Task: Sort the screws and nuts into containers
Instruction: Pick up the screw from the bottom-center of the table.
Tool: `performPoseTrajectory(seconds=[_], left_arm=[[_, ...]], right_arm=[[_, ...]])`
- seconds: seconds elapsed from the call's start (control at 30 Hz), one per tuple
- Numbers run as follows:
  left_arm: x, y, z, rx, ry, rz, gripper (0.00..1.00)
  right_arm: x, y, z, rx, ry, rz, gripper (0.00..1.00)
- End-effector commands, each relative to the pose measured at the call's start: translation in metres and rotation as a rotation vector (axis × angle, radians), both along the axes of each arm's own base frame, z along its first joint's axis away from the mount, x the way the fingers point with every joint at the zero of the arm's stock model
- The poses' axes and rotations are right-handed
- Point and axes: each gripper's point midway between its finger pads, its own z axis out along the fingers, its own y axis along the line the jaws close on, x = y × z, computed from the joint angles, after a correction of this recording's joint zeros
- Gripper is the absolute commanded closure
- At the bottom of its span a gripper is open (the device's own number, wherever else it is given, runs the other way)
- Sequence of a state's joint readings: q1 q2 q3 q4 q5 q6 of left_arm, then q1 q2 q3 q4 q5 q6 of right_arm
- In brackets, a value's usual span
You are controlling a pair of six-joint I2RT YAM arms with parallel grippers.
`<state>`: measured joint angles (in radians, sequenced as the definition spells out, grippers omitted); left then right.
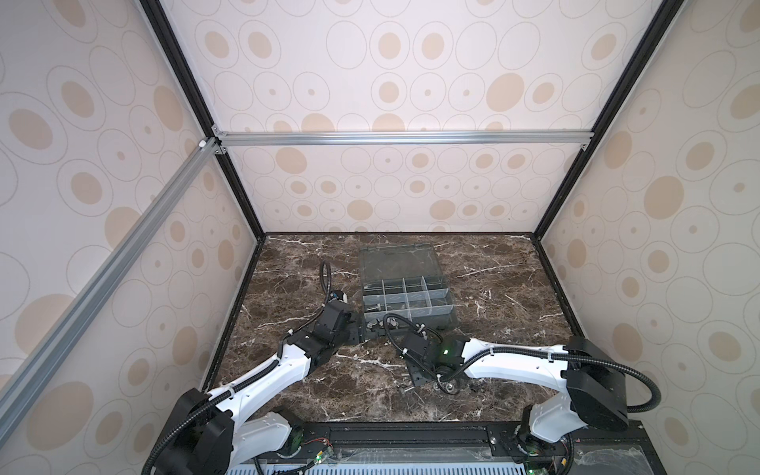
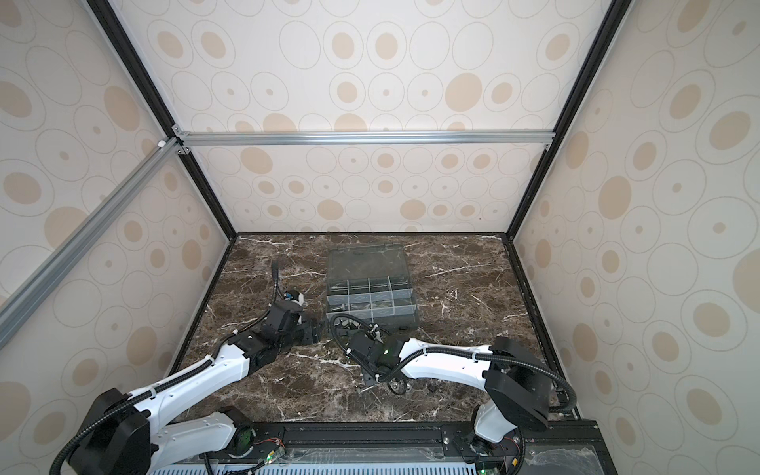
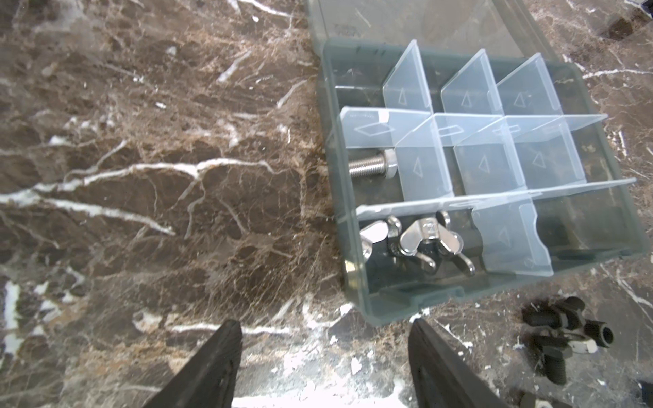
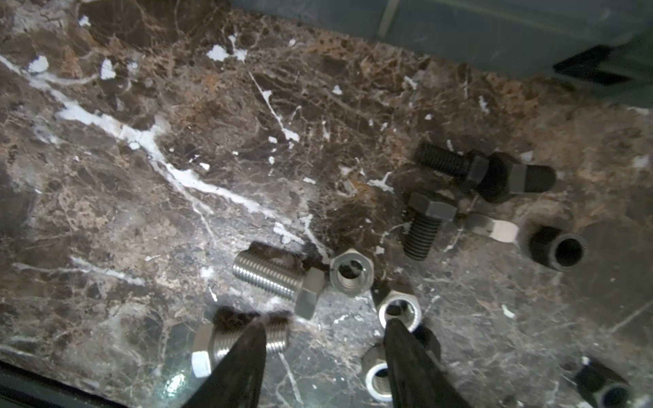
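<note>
The grey organiser box (image 1: 436, 323) lies open, its containers split by pale dividers. In the left wrist view one container holds a silver screw (image 3: 371, 166) and the near corner one holds silver wing nuts (image 3: 424, 240). My left gripper (image 3: 325, 328) is open over bare marble just short of the box corner (image 3: 494, 288). My right gripper (image 4: 325, 323) is open above loose parts, with nothing between its fingers. One finger covers a silver screw (image 4: 208, 348), the other a silver nut (image 4: 401, 311). Another silver screw (image 4: 275, 279), a nut (image 4: 351, 270) and black screws (image 4: 424, 226) lie beyond.
The box's clear lid (image 1: 397, 261) lies flat behind it. Black screws (image 3: 558, 335) lie on the marble table (image 1: 514, 288) by the box's front. A black nut (image 4: 562, 249) and a black wing nut (image 4: 516, 176) lie among the loose parts. Patterned walls enclose the table.
</note>
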<state>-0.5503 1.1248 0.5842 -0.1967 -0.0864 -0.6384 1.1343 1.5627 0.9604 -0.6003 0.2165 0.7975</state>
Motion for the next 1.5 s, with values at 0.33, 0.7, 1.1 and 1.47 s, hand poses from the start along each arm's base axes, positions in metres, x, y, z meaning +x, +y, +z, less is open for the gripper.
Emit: performPoseTrajectory(seconds=[0.33, 0.7, 1.1, 1.47], left_arm=[[-0.011, 0.007, -0.001, -0.048, -0.017, 0.013, 0.24], [-0.014, 0.006, 0.001, -0.061, -0.033, -0.001, 0.23], [-0.018, 0.007, -0.003, -0.073, -0.028, 0.0, 0.23], [-0.019, 0.007, -0.003, -0.078, -0.026, 0.006, 0.23]], right_arm=[[-0.002, 0.019, -0.013, -0.014, 0.015, -0.075, 0.43], [-0.008, 0.036, -0.021, -0.04, 0.036, -0.058, 0.44], [-0.009, 0.042, -0.027, -0.082, 0.046, -0.032, 0.44], [-0.012, 0.04, -0.038, -0.119, 0.063, -0.02, 0.46]])
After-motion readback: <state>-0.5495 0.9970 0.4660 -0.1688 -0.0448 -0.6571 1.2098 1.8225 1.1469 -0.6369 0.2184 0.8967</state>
